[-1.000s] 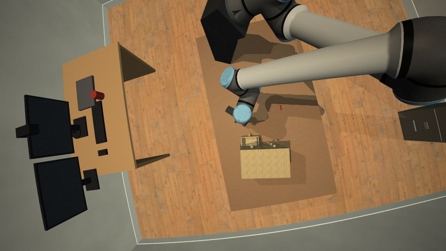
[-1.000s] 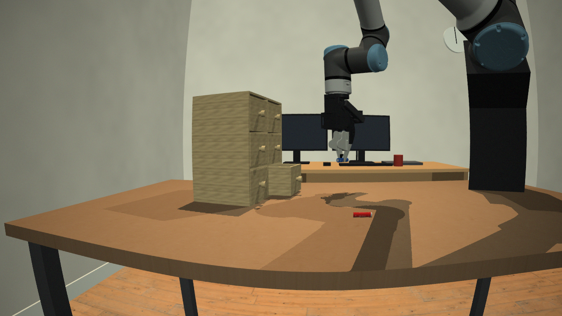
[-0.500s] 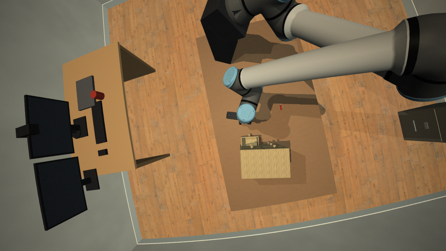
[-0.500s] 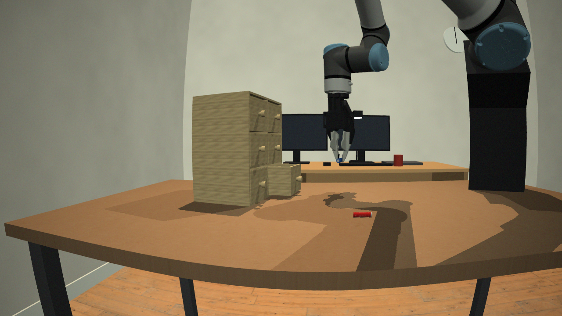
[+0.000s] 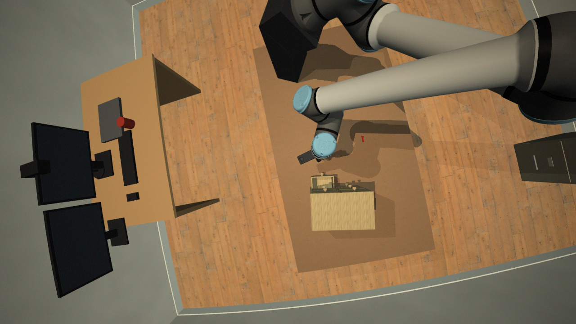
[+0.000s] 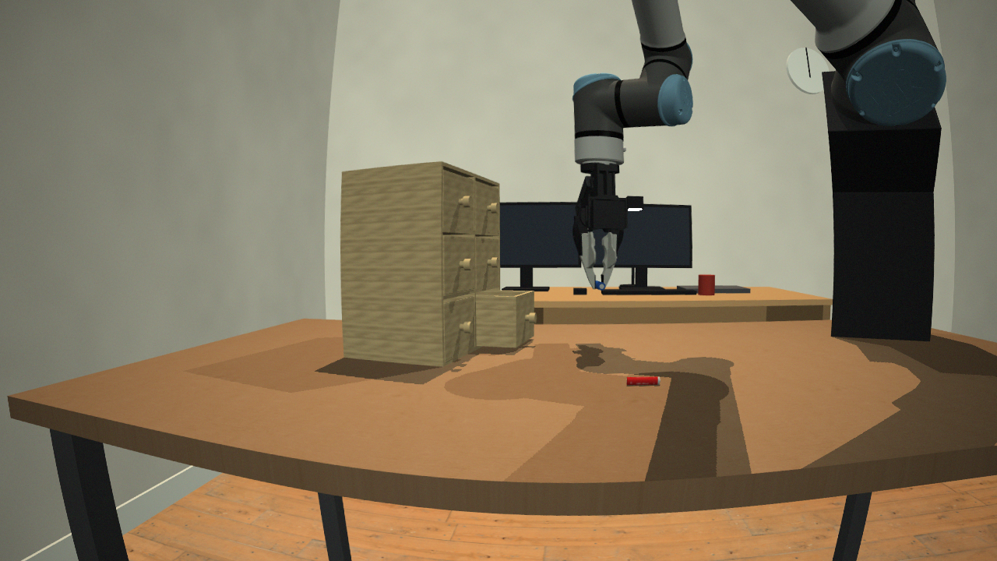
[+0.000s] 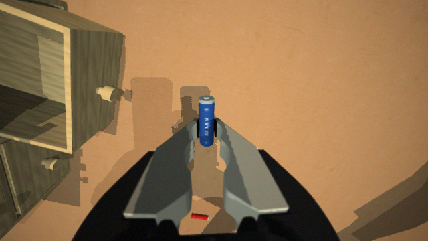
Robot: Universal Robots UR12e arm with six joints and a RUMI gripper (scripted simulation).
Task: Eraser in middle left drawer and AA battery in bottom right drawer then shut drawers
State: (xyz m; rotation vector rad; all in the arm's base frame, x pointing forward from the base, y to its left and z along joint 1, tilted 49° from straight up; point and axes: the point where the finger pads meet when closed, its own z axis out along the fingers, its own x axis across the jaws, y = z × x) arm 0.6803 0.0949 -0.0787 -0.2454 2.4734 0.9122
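1. My gripper is clenched on the blue AA battery, pinched across its sides, both ends free, off the surface.
2. The bottom right drawer stands pulled out, I judge to receive it; I'd clear its front rim and knob.
3. Above, the chest overhangs its back, so I'd drop toward the front.
4. The red battery lies well apart; I can't see the eraser.

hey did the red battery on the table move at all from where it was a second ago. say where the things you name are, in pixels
No, the red battery [image 5: 362, 138] [image 6: 642, 380] [image 7: 200, 216] lies in the same place relative to the chest [image 5: 342, 211] [image 6: 392, 265].
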